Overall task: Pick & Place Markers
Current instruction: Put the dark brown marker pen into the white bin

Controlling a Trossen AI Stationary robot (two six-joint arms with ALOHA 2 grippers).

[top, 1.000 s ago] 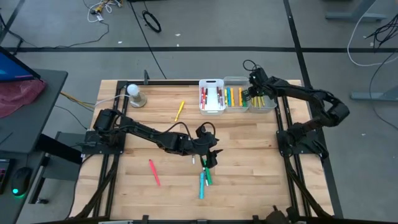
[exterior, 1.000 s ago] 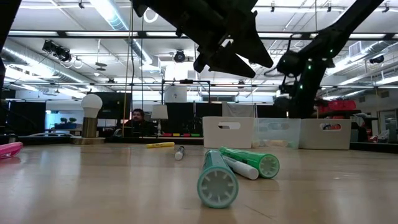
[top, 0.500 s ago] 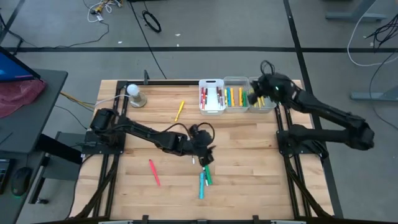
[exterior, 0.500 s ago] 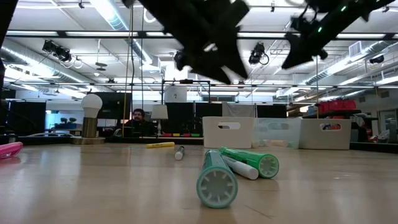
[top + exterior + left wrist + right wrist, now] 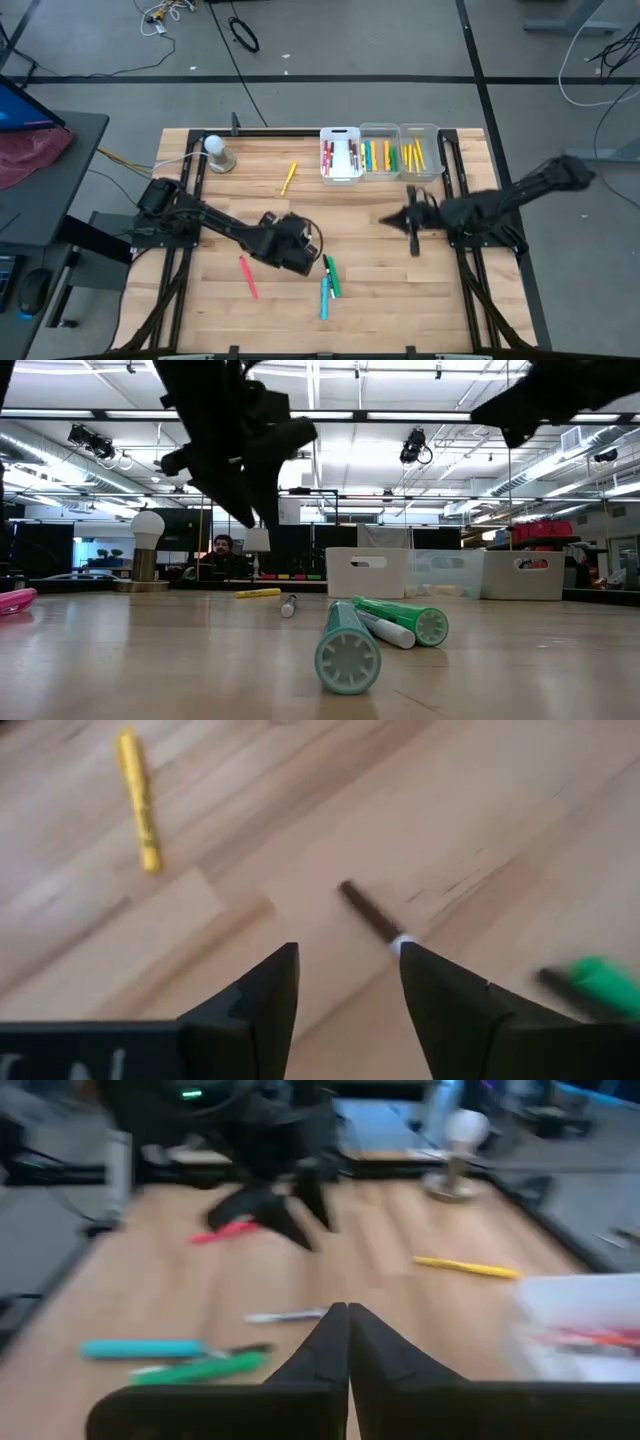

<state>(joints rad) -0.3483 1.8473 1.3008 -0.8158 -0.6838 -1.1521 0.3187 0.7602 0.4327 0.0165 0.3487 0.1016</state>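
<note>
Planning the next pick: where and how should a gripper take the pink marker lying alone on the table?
Grip the pink marker at mid-barrel, coming straight down, with the jaws set across its thin length. It lies flat on the table with nothing beside it, so both sides look free. The left gripper is nearest.

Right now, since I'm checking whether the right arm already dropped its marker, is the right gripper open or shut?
Shut and empty: in the right wrist view the right gripper has its fingers pressed together with nothing between them.

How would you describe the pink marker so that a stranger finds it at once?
On the wooden table, look in front of the left arm's tool, on its near-left side. The pink marker lies alone there, apart from the green and cyan markers, and is the only pink one loose on the wood.
</note>
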